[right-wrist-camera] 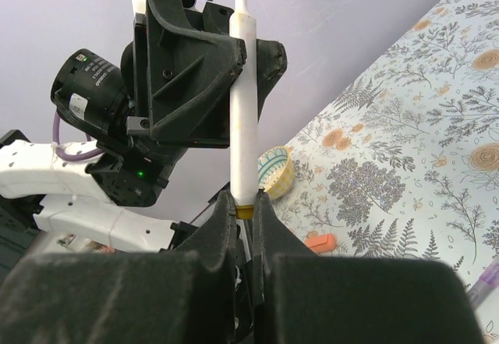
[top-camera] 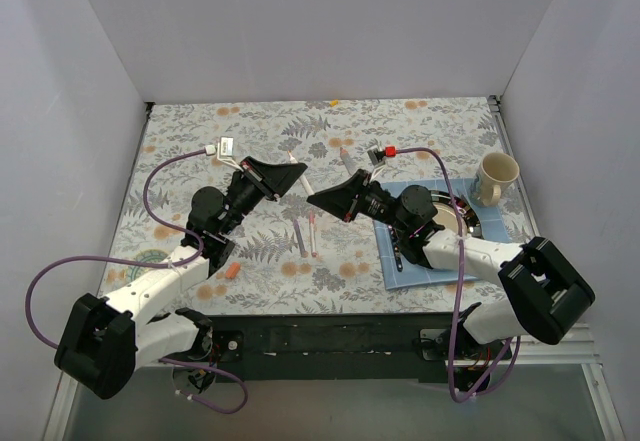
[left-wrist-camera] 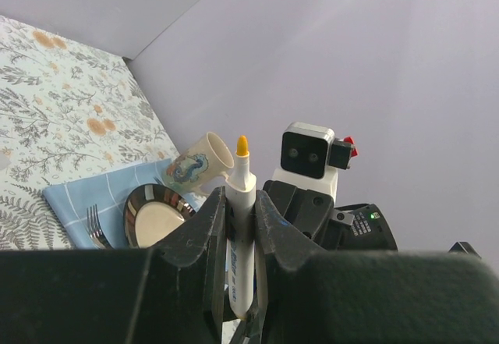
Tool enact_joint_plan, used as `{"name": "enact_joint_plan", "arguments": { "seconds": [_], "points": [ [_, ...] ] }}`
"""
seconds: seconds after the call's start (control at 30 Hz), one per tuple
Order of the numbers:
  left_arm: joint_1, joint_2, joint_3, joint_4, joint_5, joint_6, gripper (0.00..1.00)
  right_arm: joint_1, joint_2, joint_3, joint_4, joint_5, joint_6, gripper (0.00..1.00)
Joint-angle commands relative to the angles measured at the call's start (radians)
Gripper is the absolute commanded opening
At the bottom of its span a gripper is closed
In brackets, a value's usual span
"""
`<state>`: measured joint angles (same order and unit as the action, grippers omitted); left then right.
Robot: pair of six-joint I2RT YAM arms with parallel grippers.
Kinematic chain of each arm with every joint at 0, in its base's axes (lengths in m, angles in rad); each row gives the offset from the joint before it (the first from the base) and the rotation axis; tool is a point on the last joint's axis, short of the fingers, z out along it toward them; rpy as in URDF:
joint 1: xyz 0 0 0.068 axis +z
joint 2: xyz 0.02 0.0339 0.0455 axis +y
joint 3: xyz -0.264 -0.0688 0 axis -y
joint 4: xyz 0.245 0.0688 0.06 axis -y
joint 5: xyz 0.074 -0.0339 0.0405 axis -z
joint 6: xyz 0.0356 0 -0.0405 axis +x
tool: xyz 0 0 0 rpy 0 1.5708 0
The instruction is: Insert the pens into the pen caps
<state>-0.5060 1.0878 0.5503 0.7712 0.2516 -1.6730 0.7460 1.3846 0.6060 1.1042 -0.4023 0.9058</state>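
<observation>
A robot lab booth, shown by plain white walls (top-camera: 300, 21) boxing in a small floral-clothed table (top-camera: 450, 126)

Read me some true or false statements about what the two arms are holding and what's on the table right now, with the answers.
1. The left fingers and right fingers are both shut on the same white pen. True.
2. That pen's orange tip is already covered by a cap. False: the tip is bare.
3. An orange cap lies on the table near the left arm. True.
4. The mug lies tipped over at the table's left edge. False: it stands upright on the right, by the blue cloth.
</observation>
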Motion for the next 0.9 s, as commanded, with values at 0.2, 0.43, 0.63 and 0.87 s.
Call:
{"name": "enact_joint_plan", "arguments": {
  "seconds": [0.2,0.43,0.63,0.87],
  "points": [
    [-0.002,-0.057,0.008,-0.067,-0.051,0.062,0.52,-0.014,-0.051,0.101,-0.170,0.045,-0.217,0.01],
    [-0.002,-0.135,0.092,-0.336,-0.126,0.163,0.91,-0.157,0.028,0.362,-0.690,0.071,-0.500,0.01],
    [0.000,-0.258,0.157,-0.597,-0.236,0.297,0.98,-0.252,0.331,0.777,-1.102,0.157,-0.812,0.01],
    [0.000,-0.409,0.152,-0.759,-0.354,0.432,0.98,-0.273,0.668,1.173,-1.271,0.452,-1.088,0.01]
  ]
}}
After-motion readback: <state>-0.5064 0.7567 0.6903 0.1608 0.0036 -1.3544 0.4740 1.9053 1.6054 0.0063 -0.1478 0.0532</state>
